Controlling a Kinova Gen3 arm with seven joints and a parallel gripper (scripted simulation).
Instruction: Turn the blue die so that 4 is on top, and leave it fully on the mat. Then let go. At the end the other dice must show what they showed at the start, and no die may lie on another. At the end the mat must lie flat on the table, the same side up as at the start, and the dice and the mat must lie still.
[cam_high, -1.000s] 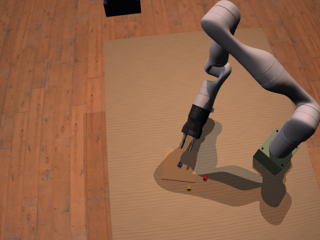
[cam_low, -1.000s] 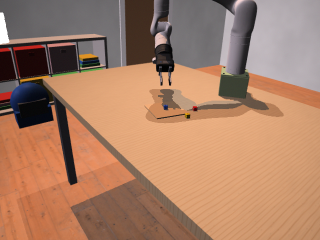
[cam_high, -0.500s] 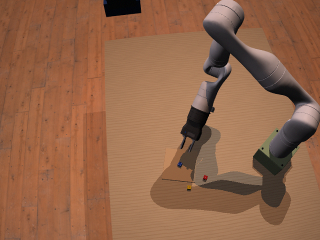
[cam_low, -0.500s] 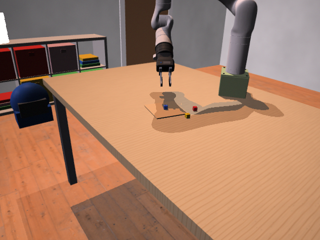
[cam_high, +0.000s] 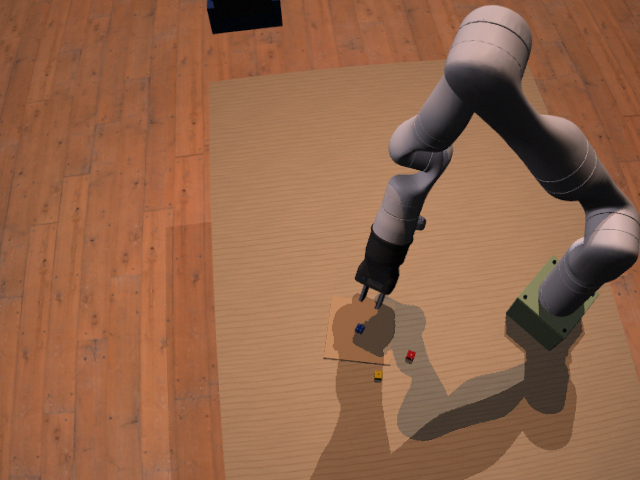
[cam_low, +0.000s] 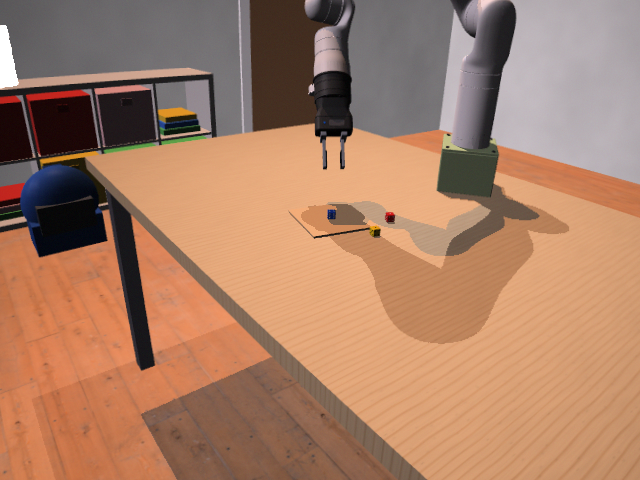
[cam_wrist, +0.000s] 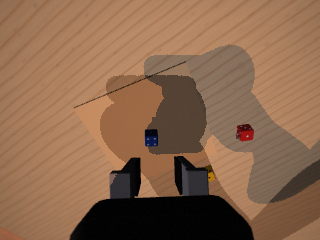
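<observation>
The blue die (cam_high: 359, 328) (cam_low: 331, 213) (cam_wrist: 152, 137) lies on the thin square mat (cam_high: 342, 349) (cam_low: 310, 223) (cam_wrist: 95, 122), away from the mat's edges. In the wrist view its upper face shows four white pips. My gripper (cam_high: 371, 299) (cam_low: 333, 166) (cam_wrist: 157, 170) hangs well above the die, fingers pointing down, open and empty. The red die (cam_high: 410, 354) (cam_low: 389, 217) (cam_wrist: 245, 132) lies on the table just off the mat. The yellow die (cam_high: 378, 375) (cam_low: 374, 231) lies off the mat near its corner; in the wrist view the yellow die (cam_wrist: 210, 174) is partly hidden behind a finger.
The arm's green base block (cam_high: 545, 320) (cam_low: 467, 170) stands on the table to the right of the dice. The table's left edge (cam_low: 170, 248) runs some way from the mat. A shelf (cam_low: 103, 113) and a blue object (cam_low: 62, 211) stand on the floor beyond.
</observation>
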